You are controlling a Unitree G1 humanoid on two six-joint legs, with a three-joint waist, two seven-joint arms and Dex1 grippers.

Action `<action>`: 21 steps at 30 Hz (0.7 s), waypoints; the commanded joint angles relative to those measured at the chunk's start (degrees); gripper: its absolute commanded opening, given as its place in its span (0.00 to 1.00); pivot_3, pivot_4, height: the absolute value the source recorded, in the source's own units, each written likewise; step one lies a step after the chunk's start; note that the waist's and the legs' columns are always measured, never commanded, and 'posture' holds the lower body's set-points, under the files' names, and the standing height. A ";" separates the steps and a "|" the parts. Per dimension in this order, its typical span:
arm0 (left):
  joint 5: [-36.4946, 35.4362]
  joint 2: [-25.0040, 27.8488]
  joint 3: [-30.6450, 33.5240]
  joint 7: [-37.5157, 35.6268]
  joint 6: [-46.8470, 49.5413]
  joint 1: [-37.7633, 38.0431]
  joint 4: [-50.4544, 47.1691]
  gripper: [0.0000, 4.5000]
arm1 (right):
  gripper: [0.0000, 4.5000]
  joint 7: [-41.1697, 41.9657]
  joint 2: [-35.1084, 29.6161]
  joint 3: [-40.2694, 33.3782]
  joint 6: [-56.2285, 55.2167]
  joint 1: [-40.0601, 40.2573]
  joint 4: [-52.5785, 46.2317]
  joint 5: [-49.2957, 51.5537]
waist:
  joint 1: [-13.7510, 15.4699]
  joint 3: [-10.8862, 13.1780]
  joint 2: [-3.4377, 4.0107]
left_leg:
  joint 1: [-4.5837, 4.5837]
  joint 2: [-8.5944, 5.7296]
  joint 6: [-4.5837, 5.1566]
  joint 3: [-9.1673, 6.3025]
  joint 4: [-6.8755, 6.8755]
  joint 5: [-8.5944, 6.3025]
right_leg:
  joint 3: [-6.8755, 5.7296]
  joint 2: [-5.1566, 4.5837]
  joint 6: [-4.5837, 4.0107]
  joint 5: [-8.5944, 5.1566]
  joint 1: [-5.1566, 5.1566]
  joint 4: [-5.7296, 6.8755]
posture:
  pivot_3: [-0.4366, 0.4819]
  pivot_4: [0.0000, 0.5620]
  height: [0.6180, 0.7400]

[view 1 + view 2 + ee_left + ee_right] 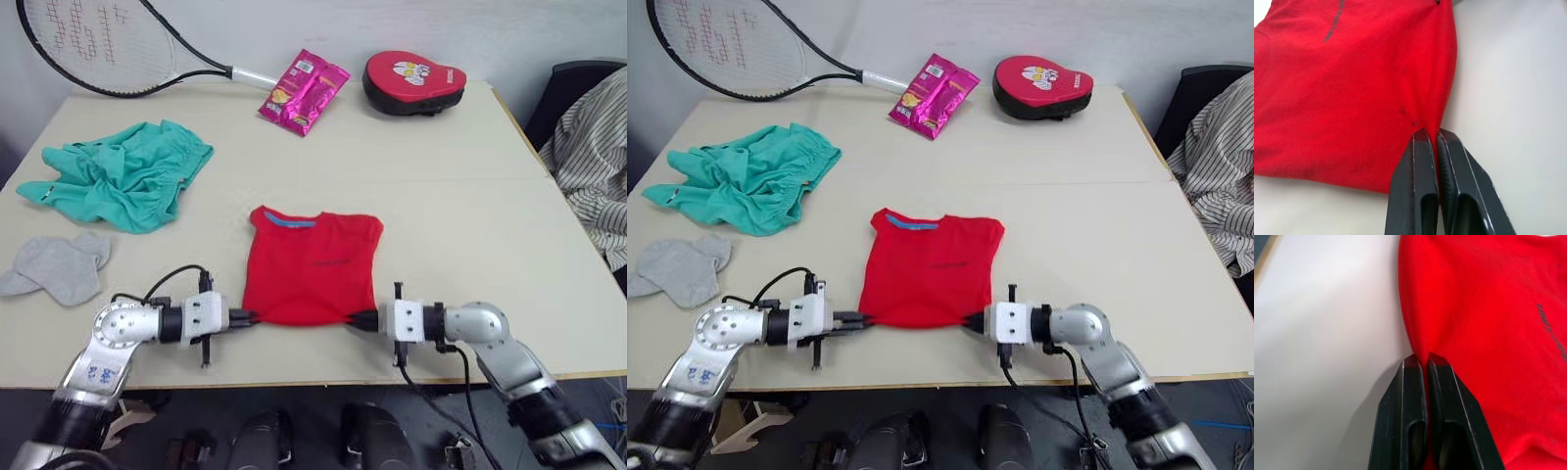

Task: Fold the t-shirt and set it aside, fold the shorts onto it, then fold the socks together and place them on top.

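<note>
Left eye view: the t-shirt (313, 264) is laid flat near the front-centre of the table (470, 225), collar toward twelve o'clock, sleeves already tucked in. The left gripper (252, 317) is clamped on the hem corner at about seven o'clock of the shirt, and the right gripper (359, 319) is clamped on the hem corner at about five o'clock. In the wrist views each pair of black fingers is seen pressed together with red cloth pinched between them.

The step in hand is judged to be pulling the shirt toward the front edge to straighten it. Next, both corners would need to be drawn together toward six o'clock, kept level so the hem lands square near the front edge, before release.

Both forearms are held low and nearly level over the table's front edge, pointing inward toward each other, wrists straight.

The shorts (122, 176) are bunched at ten o'clock from the shirt, well apart from it. The socks (61, 266) are lying at nine o'clock, overlapping each other, near the table's left edge. Neither is yet folded.
</note>
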 commanded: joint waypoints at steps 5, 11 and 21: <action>-2.34 1.67 5.41 2.41 1.00 10.82 -9.79 0.01 | 0.00 -3.91 0.09 -1.90 7.05 6.69 -9.42 2.50 | 0.07 0.00 0.00 | 0.01 0.00 -0.29 -0.02 -0.05 -0.19 | 0.01 -0.03 -0.02 -0.01 -0.02 -0.02 | 0.48 0.27 1.00; -5.66 1.47 9.77 3.26 0.04 13.06 -10.90 0.31 | 0.32 -0.77 -0.90 -3.03 9.59 7.23 -11.87 8.98 | 0.16 -0.01 -0.01 | 0.00 0.00 -0.30 -0.02 -0.14 -0.21 | -0.01 -0.03 -0.05 -0.01 -0.03 -0.18 | 0.48 0.27 1.00; -29.67 2.57 17.01 3.84 21.91 6.90 -15.77 0.24 | 0.33 -2.20 0.25 -6.76 34.03 -2.69 -19.69 29.90 | 0.10 -0.01 -0.02 | 0.03 0.05 -0.29 -0.15 -0.23 -0.17 | -0.10 0.02 -0.07 0.00 0.06 -0.30 | 0.48 0.27 1.00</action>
